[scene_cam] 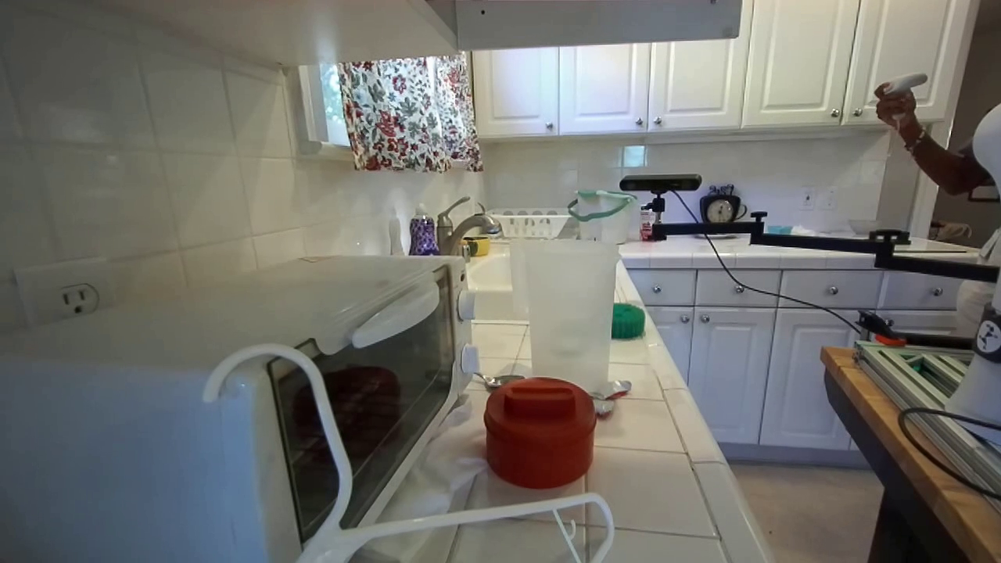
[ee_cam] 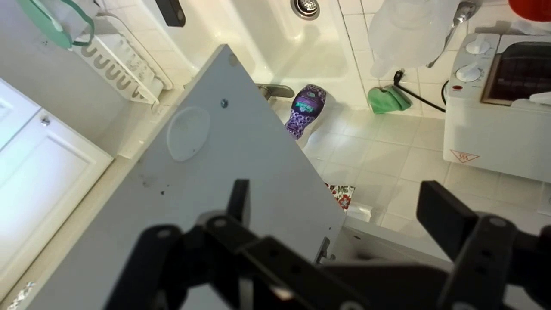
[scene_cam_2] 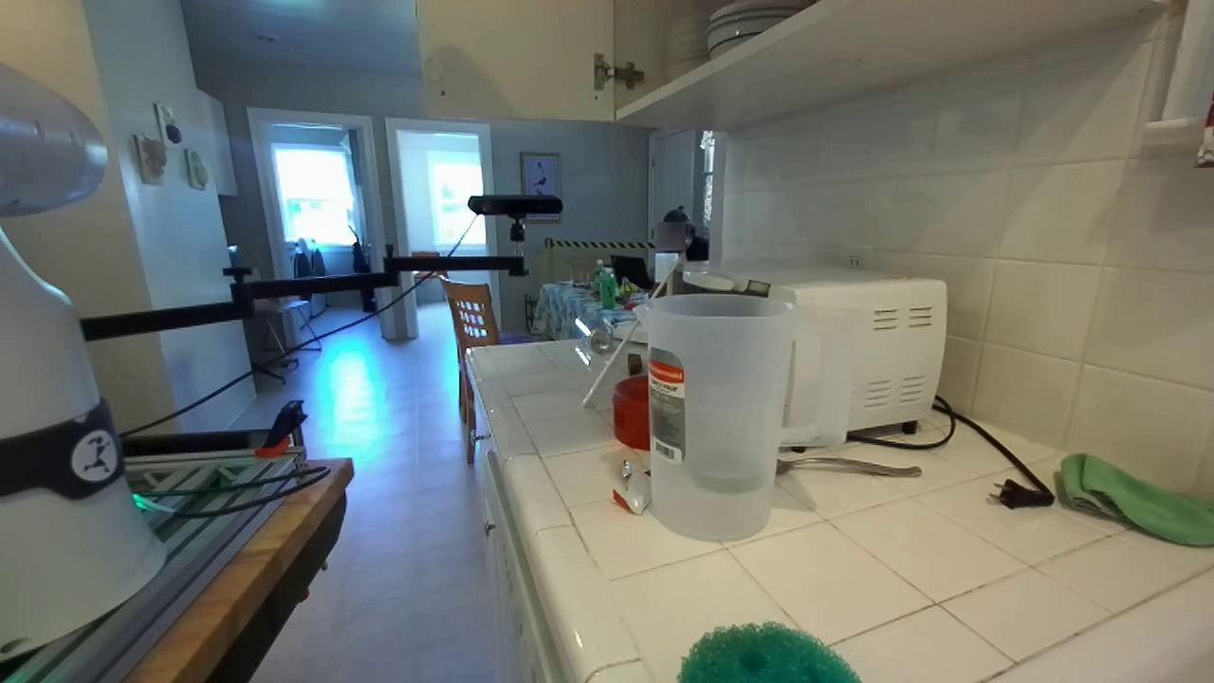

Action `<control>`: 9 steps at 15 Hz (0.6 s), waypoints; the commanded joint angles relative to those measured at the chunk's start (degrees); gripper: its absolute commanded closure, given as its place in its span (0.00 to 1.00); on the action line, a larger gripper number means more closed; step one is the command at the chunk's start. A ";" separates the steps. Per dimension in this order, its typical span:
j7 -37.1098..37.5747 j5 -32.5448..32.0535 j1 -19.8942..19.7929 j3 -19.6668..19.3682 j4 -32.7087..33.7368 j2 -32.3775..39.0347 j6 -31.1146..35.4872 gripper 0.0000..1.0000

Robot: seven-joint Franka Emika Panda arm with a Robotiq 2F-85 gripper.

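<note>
In the wrist view, our end effector [ee_cam: 335, 200] stands wide and empty, the open cabinet door [ee_cam: 236, 129] at its 10 o'clock. We judge this an approach; the next move calls for careful alignment before contact.

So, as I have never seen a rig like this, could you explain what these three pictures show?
The machine is a white jointed robot arm, partly visible in both exterior views, whose cameras stand outside it and look along a white tiled counter. The wrist view is taken just behind its black two-fingered gripper, which shows at the bottom. The gripper is open and seems to hold nothing; beyond it is a flat pale cabinet door, swung open. On the counter stand a tall translucent plastic pitcher, a round red lidded container and a boxy white toaster oven. In an exterior view, a person's raised hand holds a small white object.
</note>
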 commanded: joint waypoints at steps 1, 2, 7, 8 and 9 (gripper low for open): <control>-1.23 1.37 -2.34 0.05 -0.31 -0.94 1.19 0.00; -1.24 1.39 -2.57 -0.21 -0.48 -1.11 1.53 0.00; -1.23 1.38 -2.59 -0.02 -0.51 -1.28 1.65 0.00; -1.23 1.38 -2.59 -0.02 -0.52 -1.29 1.65 0.00; -1.23 1.38 -2.59 -0.02 -0.52 -1.29 1.65 0.00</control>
